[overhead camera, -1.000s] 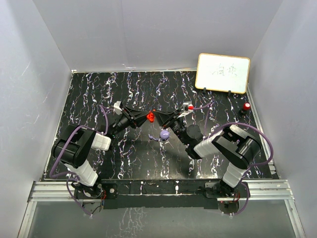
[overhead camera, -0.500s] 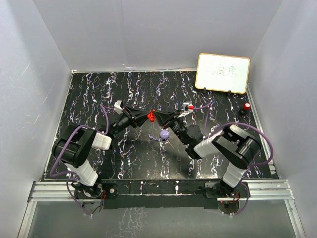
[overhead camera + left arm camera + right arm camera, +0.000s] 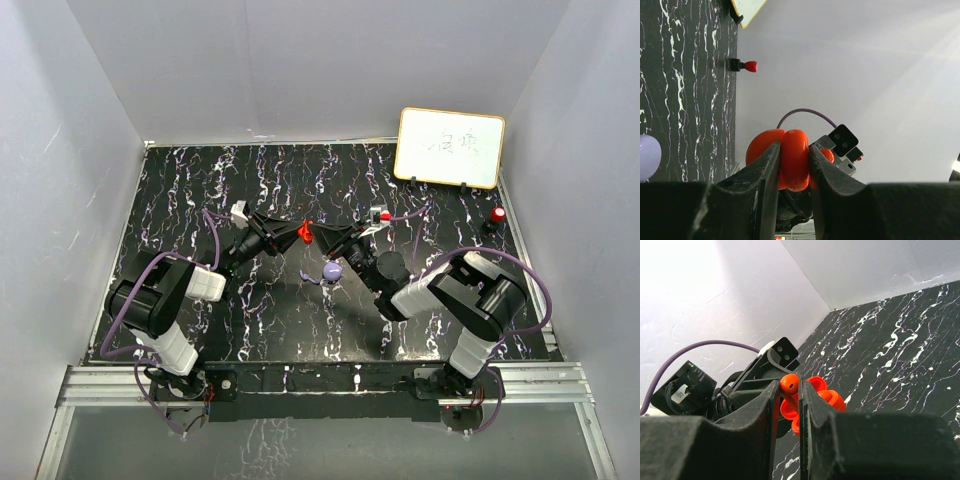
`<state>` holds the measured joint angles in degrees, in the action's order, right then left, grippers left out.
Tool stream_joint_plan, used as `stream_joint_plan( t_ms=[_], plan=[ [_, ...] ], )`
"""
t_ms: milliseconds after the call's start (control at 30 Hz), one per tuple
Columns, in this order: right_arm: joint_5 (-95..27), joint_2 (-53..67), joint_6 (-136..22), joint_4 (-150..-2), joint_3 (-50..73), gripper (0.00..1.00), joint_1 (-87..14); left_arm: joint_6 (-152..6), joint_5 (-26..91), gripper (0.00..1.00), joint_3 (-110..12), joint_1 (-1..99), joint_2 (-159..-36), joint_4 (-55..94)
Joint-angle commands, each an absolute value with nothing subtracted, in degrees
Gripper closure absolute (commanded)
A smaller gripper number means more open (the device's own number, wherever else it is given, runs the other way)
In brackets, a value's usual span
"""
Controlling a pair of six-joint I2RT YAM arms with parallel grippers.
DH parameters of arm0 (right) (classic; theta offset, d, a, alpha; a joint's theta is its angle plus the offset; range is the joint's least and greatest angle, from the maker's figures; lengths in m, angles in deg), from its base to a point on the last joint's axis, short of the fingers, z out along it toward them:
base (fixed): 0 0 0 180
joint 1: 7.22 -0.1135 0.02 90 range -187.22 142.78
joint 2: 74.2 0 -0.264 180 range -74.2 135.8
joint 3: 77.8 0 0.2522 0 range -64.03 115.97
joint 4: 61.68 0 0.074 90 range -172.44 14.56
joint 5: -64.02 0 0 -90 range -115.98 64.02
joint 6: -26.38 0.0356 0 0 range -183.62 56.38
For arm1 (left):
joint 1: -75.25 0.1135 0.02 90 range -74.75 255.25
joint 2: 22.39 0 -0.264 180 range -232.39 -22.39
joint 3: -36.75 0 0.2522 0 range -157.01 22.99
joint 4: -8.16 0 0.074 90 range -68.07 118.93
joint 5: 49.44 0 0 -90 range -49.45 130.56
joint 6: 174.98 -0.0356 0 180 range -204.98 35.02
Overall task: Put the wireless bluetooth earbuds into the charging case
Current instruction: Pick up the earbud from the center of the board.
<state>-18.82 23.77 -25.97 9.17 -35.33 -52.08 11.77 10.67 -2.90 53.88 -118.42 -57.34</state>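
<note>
Black marbled table (image 3: 200, 180), left gripper (image 3: 794, 162) clamping red charging case (image 3: 761, 146), right gripper (image 3: 787, 396) pinching red earbud (image 3: 789, 384).

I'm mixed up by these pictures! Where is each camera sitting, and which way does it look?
Top view: high behind the arms, looking down on the table; both whole arms show.
Left wrist: rides the left arm, facing the right arm; its left claw pinches the red case.
Right wrist: rides the right arm, facing the left arm; its right claw pinches a red earbud.
Shared: both wrist views show the red case.
</note>
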Motion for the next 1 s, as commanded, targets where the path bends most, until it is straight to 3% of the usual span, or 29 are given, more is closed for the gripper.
stream_joint_plan(
  t_ms=[0,967],
  plan=[
    [-18.5,24.6,-25.9,28.5,-33.7,1.00,-51.9,12.8,10.8,1.00,-4.9,53.5,-117.3,-65.9],
    [-18.2,24.9,-24.1,28.5,-34.4,1.00,-50.9,12.8,10.8,1.00,-5.5,53.3,-115.0,-64.8]
  ],
)
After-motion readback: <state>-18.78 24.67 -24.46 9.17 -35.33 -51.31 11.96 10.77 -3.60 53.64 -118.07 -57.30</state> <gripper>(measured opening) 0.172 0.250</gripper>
